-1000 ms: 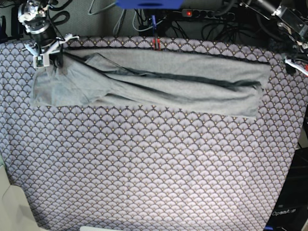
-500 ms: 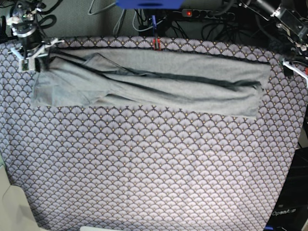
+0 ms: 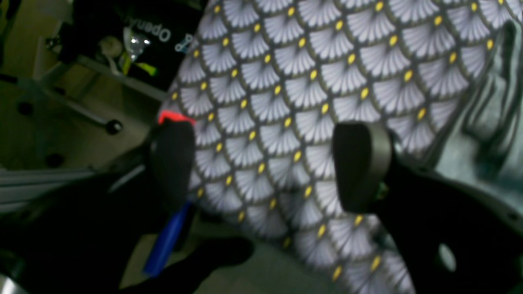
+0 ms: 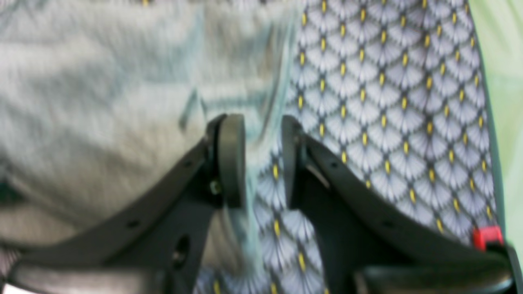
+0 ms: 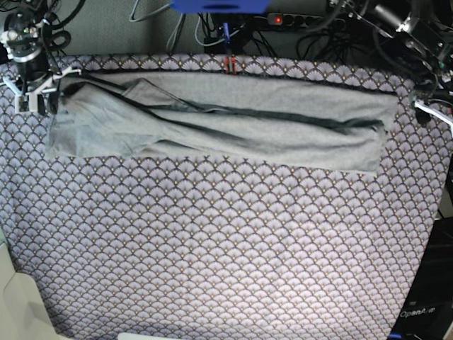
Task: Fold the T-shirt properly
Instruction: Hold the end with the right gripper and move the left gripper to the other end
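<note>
Base view: the T-shirt (image 5: 233, 124) is lying as a long folded band across the far part of the table (image 5: 226, 255), on the patterned tablecloth (image 5: 212, 234). The right gripper (image 5: 32, 88) is positioned at the band's far left end, its fingers (image 4: 231, 159) parted a little over the shirt's edge, with no cloth visibly being held. The left gripper (image 3: 265, 167) is hanging wide open and empty near the right end. A lengthwise fold seems complete; next, both ends are probably needing to be grasped for a crosswise fold.
</note>
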Tool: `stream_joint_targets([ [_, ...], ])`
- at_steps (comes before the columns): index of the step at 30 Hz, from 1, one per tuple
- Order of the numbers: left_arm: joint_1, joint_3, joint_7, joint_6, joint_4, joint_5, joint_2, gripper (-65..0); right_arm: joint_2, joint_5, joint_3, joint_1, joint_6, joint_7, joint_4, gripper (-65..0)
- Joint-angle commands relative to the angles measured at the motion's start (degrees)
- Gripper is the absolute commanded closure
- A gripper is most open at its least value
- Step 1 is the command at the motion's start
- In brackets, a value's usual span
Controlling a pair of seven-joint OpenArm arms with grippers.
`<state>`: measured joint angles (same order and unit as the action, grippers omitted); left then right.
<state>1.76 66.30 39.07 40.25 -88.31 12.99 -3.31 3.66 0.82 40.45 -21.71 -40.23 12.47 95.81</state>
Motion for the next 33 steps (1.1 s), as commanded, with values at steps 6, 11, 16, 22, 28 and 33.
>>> stream_joint_targets([
  [6,1.7,-3.7,0.4,-0.2,1.6,-1.0,0.3,-51.5,2.1,-0.7,0.1,2.9,0.2,-1.0,-5.1,-16.9],
  [11,2.0,-6.7,0.8,-0.2,2.9,-1.1,2.5,-51.5,2.8,-0.7,-0.8,4.5,0.2,-1.1,-8.5,-16.9],
  [16,2.4,-6.9,0.8,-0.2,3.0,-1.1,3.4,-51.5,3.2,-0.7,-1.2,4.6,0.2,-1.3,-9.1,-16.9],
  [22,1.9,-6.8,0.9,-0.2,2.9,-1.5,3.4,-51.5,3.2,-0.7,-2.7,4.5,0.2,-1.3,-9.3,-16.9],
  [28,1.8,-6.6,1.0,-0.2,2.4,-2.5,2.7,-51.4,3.2,-0.7,-2.8,4.5,0.2,-1.2,-9.3,-16.9],
  [33,2.7,-6.5,10.6,-0.2,-3.0,-2.9,0.8,-51.3,3.2,0.5,-2.8,4.8,0.2,-1.2,-9.3,-16.9],
])
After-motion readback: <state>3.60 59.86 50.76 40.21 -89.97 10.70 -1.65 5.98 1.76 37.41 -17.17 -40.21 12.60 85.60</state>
